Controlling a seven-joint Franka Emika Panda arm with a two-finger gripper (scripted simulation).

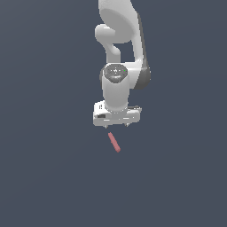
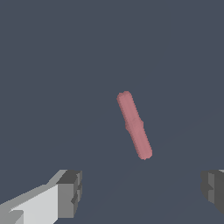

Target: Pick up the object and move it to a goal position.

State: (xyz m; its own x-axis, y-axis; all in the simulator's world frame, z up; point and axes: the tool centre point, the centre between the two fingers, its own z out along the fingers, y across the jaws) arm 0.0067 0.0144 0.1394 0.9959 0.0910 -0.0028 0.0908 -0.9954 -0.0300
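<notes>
The object is a small pinkish-red rod [image 1: 114, 142] lying on the dark floor, just in front of and below the white gripper [image 1: 117, 126] in the exterior view. In the wrist view the rod [image 2: 134, 125] lies at a slant, apart from both fingers. One fingertip [image 2: 70, 194] and the other [image 2: 214, 189] stand wide apart with nothing between them. The gripper is open and hovers above the floor, not touching the rod.
The white arm [image 1: 119, 48] rises behind the gripper. The floor [image 1: 44, 168] is a plain dark grey-blue surface with no other objects in view.
</notes>
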